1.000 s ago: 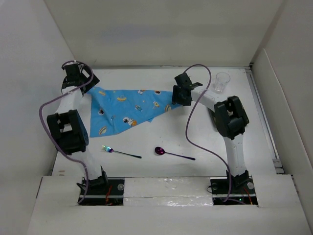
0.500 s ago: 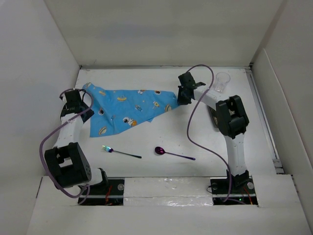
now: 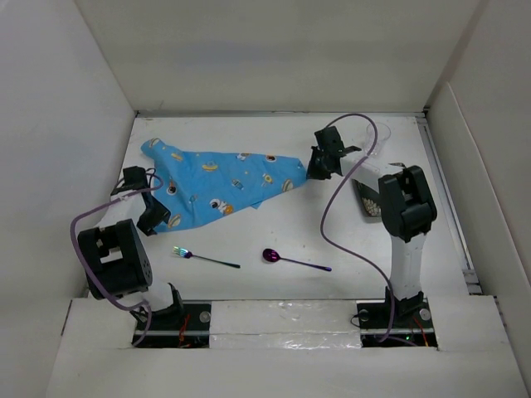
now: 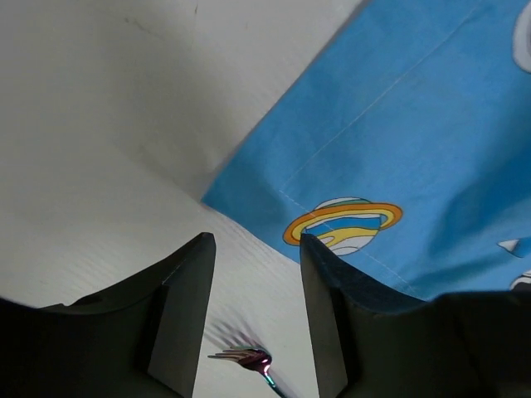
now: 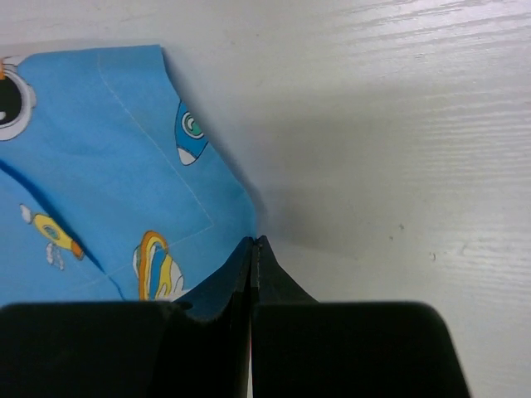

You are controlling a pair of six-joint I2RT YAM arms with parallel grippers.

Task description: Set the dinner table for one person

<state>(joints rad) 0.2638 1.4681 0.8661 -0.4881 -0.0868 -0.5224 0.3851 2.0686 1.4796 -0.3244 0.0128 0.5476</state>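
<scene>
blue mat is clamped at 3 o'clock by right gripper; parted left gripper should be centred over the 8 o'clock corner.

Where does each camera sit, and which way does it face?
Top external: above and behind the arms, looking down on the dinner table; arms, left gripper and right gripper show.
Left wrist: on the left arm, facing the fork between its open fingers.
Right wrist: on the right arm, facing down past shut fingers pinching the blue cloth mat.
Shared: all three show the mat; top and left wrist, the fork.
</scene>
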